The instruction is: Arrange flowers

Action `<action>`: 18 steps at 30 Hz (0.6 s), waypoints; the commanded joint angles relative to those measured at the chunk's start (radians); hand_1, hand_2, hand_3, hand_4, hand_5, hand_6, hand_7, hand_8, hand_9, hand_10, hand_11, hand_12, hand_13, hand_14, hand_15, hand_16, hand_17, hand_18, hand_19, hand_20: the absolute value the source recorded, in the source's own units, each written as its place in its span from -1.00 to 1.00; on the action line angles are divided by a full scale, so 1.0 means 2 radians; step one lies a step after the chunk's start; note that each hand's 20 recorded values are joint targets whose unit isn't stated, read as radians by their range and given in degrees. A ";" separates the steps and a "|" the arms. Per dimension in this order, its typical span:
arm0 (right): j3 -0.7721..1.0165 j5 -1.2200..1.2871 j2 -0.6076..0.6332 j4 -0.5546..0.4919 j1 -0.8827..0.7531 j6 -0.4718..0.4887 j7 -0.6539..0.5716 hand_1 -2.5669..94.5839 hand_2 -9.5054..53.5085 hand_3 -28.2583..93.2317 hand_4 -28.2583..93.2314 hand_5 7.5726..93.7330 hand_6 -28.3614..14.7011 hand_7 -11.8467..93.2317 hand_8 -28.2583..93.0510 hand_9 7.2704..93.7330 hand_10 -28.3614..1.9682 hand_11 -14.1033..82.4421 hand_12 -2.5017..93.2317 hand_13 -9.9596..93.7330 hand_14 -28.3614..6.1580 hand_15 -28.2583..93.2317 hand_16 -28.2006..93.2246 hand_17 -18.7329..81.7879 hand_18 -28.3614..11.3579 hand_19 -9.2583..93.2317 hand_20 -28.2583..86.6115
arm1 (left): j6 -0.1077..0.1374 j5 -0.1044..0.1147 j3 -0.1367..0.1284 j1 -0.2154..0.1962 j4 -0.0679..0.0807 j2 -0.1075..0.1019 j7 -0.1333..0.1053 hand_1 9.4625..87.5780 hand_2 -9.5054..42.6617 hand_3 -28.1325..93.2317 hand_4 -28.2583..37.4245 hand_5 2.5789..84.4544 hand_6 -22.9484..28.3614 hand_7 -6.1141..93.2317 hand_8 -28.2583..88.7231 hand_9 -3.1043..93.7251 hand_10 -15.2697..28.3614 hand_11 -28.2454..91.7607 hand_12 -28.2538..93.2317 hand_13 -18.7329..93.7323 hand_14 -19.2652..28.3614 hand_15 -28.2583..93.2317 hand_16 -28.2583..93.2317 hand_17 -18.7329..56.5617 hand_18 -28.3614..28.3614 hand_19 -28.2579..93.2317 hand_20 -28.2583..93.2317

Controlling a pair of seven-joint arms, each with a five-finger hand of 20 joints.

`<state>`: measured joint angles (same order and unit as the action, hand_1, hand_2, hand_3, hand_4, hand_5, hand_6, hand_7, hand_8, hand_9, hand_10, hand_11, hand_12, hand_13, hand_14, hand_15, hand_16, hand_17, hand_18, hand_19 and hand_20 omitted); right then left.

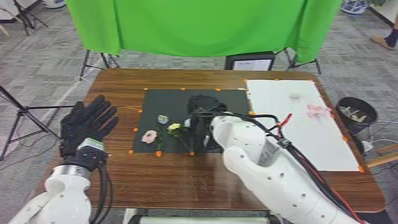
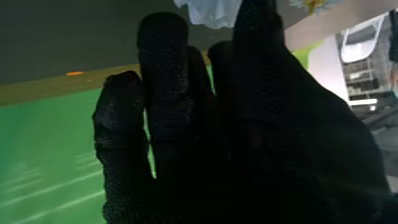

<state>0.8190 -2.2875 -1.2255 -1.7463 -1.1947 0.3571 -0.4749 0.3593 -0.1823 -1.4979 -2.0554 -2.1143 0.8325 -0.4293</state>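
When the centre of the dark mat is taken as the clock's centre in the head view, the left hand is at 9 o'clock, beyond the mat's edge. It is wide, with its fingers straight and apart. The pink flower lies on the mat at 8 o'clock. The pale flower lies at 9 o'clock, and the yellow flower between these two directions, nearer the centre. The right hand is over the mat at 12 o'clock, beside the yellow flower's 1 o'clock side. In the right wrist view, the right hand is half open: its fingers are extended and a little apart. A pale petalled piece appears near the fingertips; whether the hand bears it, one cannot tell. The green cloth hangs at 12 o'clock, past the table. The white sheet lies at 3 o'clock, with a pinkish patch on it. The bin stands beyond, also at 3 o'clock.
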 commanded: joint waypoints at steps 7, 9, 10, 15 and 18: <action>0.126 0.014 0.143 -0.024 -0.005 -0.037 -0.087 -0.01 -1.00 0.74 -1.00 -0.02 0.13 -0.49 -0.72 -0.01 -0.03 -0.51 -0.68 0.44 0.00 0.26 -0.14 0.05 -0.70 0.72 0.09 | -0.008 -0.004 -0.018 -0.024 -0.010 -0.005 -0.009 -0.60 -0.10 0.68 -1.00 0.09 0.30 -0.65 -0.64 -0.16 0.44 -0.22 -0.35 -0.22 0.50 0.06 -0.64 -0.67 0.56 0.08 -0.37; 0.141 0.015 0.168 -0.008 -0.001 -0.034 -0.099 -0.04 -1.00 0.74 -1.00 -0.08 0.08 -0.51 -0.72 -0.07 -0.09 -0.53 -0.69 0.41 -0.05 0.28 -0.17 0.05 -0.72 0.73 0.08 | -0.007 -0.004 -0.019 -0.026 -0.011 -0.006 -0.010 -0.60 -0.10 0.68 -1.00 0.09 0.31 -0.66 -0.64 -0.16 0.44 -0.22 -0.35 -0.22 0.50 0.06 -0.64 -0.67 0.56 0.08 -0.37; 0.151 0.035 0.176 -0.004 0.004 -0.011 -0.112 -0.06 -1.00 0.74 -1.00 -0.11 0.06 -0.52 -0.72 -0.09 -0.11 -0.53 -0.69 0.40 -0.07 0.29 -0.18 0.04 -0.73 0.73 0.08 | -0.009 -0.002 -0.019 -0.028 -0.012 -0.008 -0.014 -0.60 -0.10 0.68 -1.00 0.09 0.31 -0.66 -0.64 -0.16 0.44 -0.22 -0.35 -0.22 0.50 0.06 -0.64 -0.67 0.56 0.08 -0.37; 0.157 0.071 0.212 0.033 0.036 0.040 -0.128 -0.13 -1.00 0.72 -1.00 -0.26 -0.09 -0.59 -0.69 -0.28 -0.41 -0.55 -0.68 0.27 -0.20 0.35 -0.23 -0.01 -0.78 0.74 0.07 | -0.008 0.000 -0.028 -0.039 -0.016 -0.011 -0.017 -0.60 -0.10 0.68 -1.00 0.09 0.30 -0.66 -0.64 -0.15 0.39 -0.22 -0.35 -0.21 0.51 0.06 -0.64 -0.68 0.57 0.08 -0.37; 0.159 0.099 0.211 0.062 0.055 0.070 -0.144 -0.14 -1.00 0.71 -1.00 -0.33 -0.15 -0.63 -0.68 -0.33 -0.48 -0.57 -0.68 0.25 -0.24 0.39 -0.23 -0.03 -0.79 0.73 0.07 | -0.008 0.005 -0.029 -0.040 -0.016 -0.010 -0.022 -0.60 -0.10 0.67 -1.00 0.09 0.30 -0.65 -0.64 -0.14 0.38 -0.22 -0.35 -0.21 0.51 0.06 -0.64 -0.68 0.57 0.08 -0.36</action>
<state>1.1040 -2.1513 -0.8759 -1.7184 -1.1764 0.3905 -0.7188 0.3504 -0.1832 -1.5423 -2.1125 -2.1350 0.8172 -0.4550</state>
